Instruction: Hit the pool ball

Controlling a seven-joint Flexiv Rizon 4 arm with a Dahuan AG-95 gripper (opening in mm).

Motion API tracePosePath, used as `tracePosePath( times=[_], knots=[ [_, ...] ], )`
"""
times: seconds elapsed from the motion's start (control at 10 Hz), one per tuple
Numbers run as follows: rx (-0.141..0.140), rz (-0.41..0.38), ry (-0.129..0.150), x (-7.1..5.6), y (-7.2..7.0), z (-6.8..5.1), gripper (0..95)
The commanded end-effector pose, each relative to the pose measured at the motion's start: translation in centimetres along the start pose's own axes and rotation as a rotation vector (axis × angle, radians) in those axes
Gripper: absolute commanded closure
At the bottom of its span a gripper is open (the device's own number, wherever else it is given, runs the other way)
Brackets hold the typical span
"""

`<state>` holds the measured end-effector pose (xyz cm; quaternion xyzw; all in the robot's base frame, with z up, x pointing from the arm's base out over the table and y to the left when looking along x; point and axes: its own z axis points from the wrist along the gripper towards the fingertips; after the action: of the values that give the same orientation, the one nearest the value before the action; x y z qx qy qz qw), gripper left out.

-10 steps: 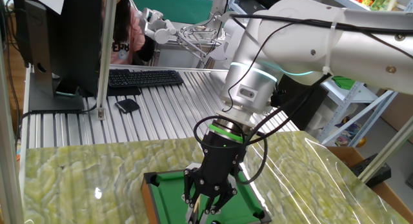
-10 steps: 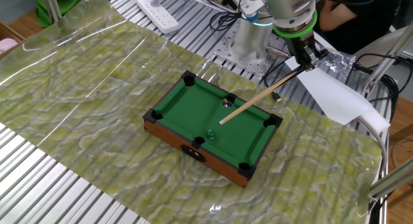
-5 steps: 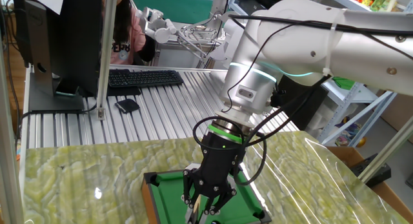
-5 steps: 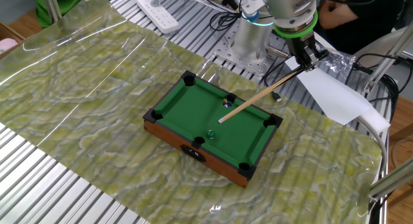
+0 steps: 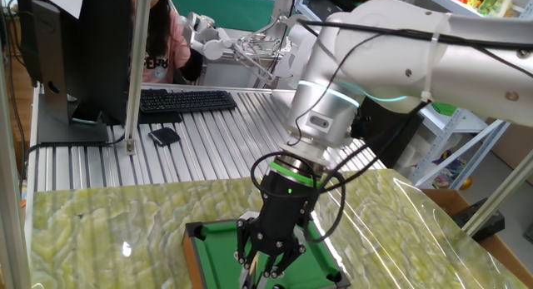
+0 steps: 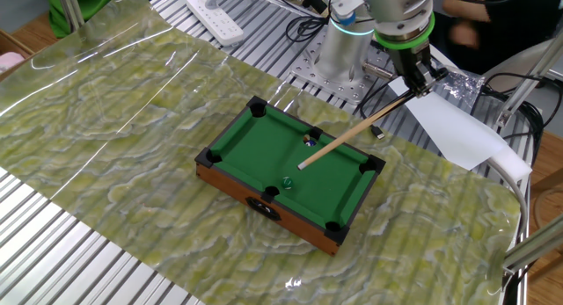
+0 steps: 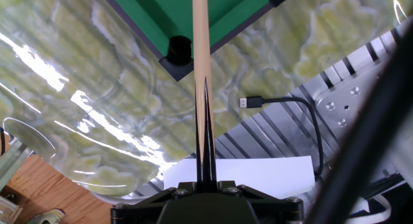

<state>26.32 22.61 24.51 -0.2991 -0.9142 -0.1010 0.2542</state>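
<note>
The mini green pool table (image 6: 264, 138) lies on a marbled green mat. The pool ball (image 6: 309, 140), tiny and dark with a whitish spot, rests near the far rail. A second small greenish ball (image 6: 287, 181) lies near the front rail. My gripper (image 6: 420, 82) hangs off the table's right far corner, shut on the butt of the wooden cue stick (image 6: 352, 133). The cue slants down over the felt, its tip just below the pool ball. In the hand view the gripper (image 7: 205, 88) pinches the cue stick (image 7: 201, 37) off the table, past a corner pocket (image 7: 179, 47). No ball shows there.
A white paper sheet (image 6: 453, 129) and a black USB cable (image 7: 277, 104) lie right of the table. A power strip (image 6: 215, 6) sits at the back. A keyboard (image 5: 185, 100) and a seated person (image 5: 158, 47) are across the mat from the robot's base.
My gripper, the cue and both balls have not visibly moved. Only the person in the background has shifted.
</note>
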Motion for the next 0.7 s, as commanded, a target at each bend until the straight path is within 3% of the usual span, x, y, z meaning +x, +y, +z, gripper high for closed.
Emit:
tracePosePath(
  times=[0.1,0.7],
  knots=[
    [0.015,-0.008,0.016,-0.15,0.27,-0.12,95.0],
    [0.016,-0.013,0.007,-0.15,0.27,-0.12,95.0]
  ],
)
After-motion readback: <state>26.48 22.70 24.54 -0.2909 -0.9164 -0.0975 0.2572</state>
